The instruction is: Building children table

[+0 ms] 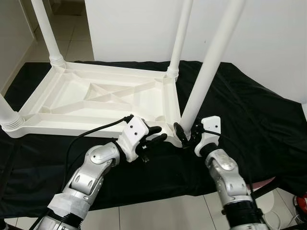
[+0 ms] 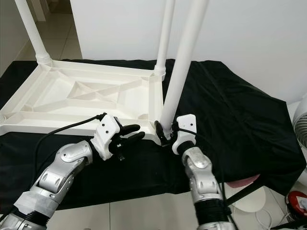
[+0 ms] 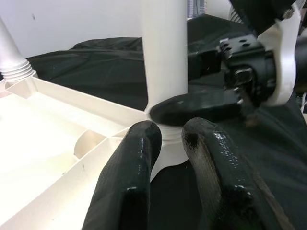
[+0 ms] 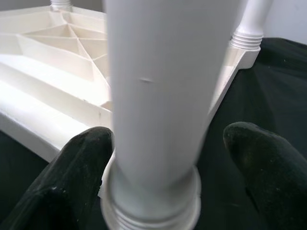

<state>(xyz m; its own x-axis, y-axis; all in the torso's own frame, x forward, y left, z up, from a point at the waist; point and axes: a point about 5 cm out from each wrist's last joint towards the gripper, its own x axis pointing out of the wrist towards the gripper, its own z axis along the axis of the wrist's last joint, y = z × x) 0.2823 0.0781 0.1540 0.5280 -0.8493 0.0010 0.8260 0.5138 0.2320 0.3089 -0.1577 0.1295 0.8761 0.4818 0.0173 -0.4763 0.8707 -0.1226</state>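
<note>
A white plastic tabletop (image 1: 72,96) lies upside down on a black cloth. A long white leg (image 1: 206,72) stands tilted at its near right corner socket. My right gripper (image 1: 184,135) is open and straddles the base of this leg (image 4: 158,96); one finger (image 4: 72,177) touches it and the other stands off with a gap. My left gripper (image 1: 160,134) hovers just left of that corner, open, with nothing between its fingers (image 3: 129,172). These point at the leg's base (image 3: 163,48).
Three more legs stand at the other corners: far left (image 1: 45,28), far right (image 1: 180,38), near left (image 1: 7,115). The black cloth (image 1: 249,110) hangs over the platform's front edge. A white wall is behind. A red object (image 2: 297,201) and a white fan (image 2: 300,115) sit at right.
</note>
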